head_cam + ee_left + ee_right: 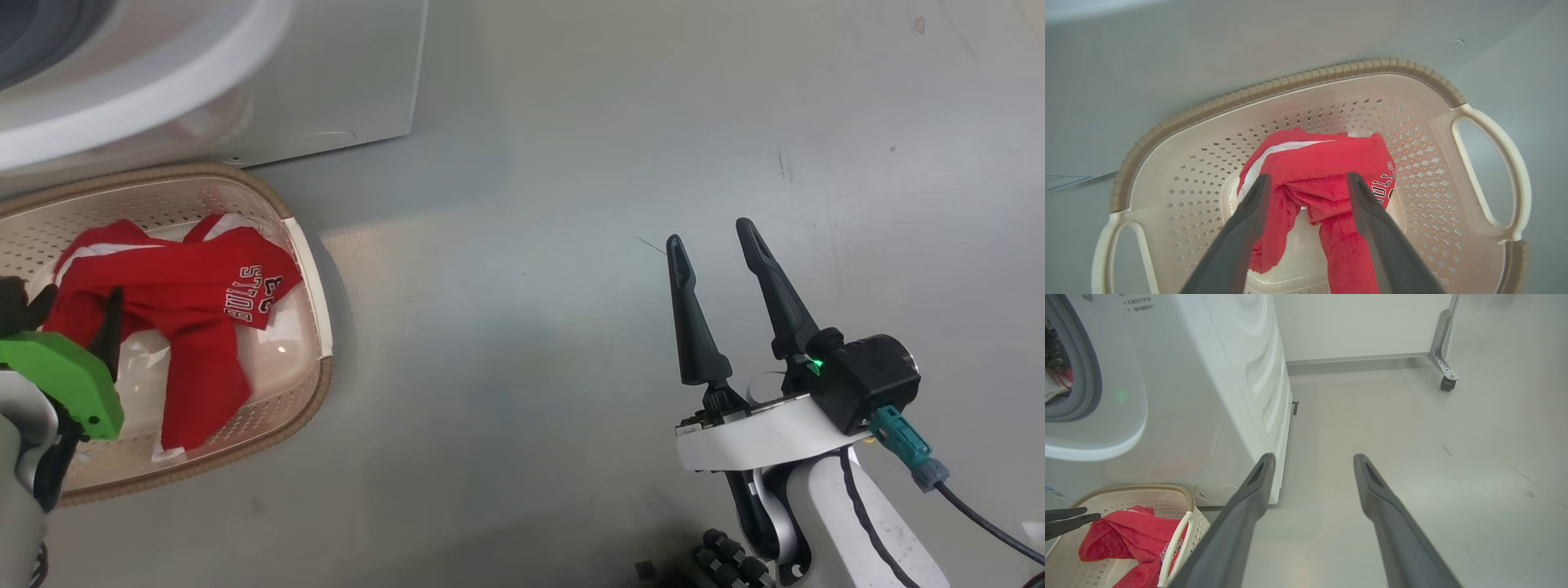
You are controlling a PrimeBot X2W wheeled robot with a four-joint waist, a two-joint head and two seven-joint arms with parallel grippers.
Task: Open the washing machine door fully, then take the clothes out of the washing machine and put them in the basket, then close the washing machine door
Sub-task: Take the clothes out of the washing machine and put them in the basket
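Hiding clothes (1323, 157) partly: left tool (1308, 176)

The small cream perforated plastic basket (1180, 171) looks smooth and faintly glossy, its brown rim (1290, 79) ribbed like weave. The red cloth jersey with white trim (1323, 163) is soft and matt (fuzzy close up). The big white washing machine (1208, 396) has smooth, satiny panels. The grey floor (531, 163) shows a dull sheen, lightly scuffed.
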